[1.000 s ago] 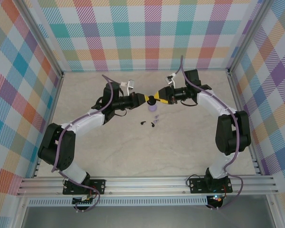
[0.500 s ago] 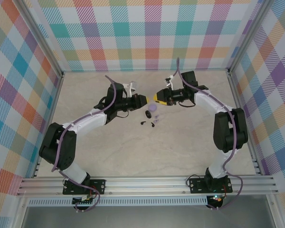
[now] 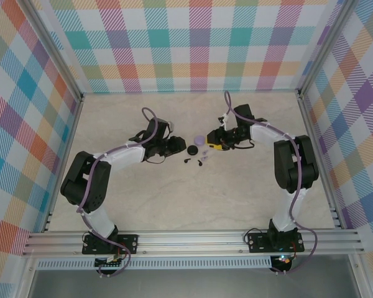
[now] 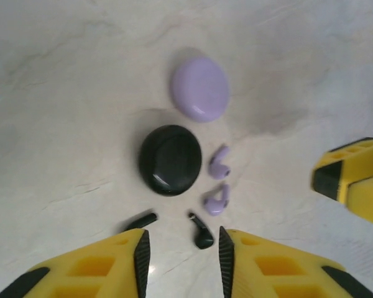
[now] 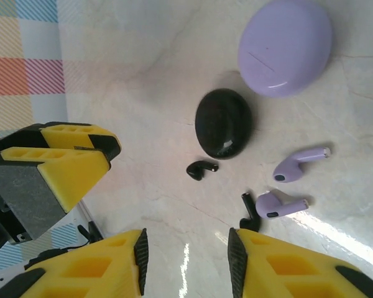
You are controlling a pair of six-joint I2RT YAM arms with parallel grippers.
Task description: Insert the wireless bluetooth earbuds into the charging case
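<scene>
**Open jaws poised over scattered earbuds**

Both the left jaws and the right jaws stand spread and empty above the pale marbled desk [image 3: 143, 192]. Just ahead of the left jaws lie two tiny black stemmed earbuds [image 4: 201, 233], one off each tip. Beyond them sits the glossy black round charging case [image 4: 171, 159], with two pale lavender earbuds [image 4: 217, 202] beside it and the lavender oval case [image 4: 200, 89] farthest out. Both cases look shut, so a lid likely needs lifting first. A clean pick would centre the tips on one bud's stem, close gently, and avoid nudging its neighbour. The right jaws, facing from across the cluster, could steady the matching case.
</scene>
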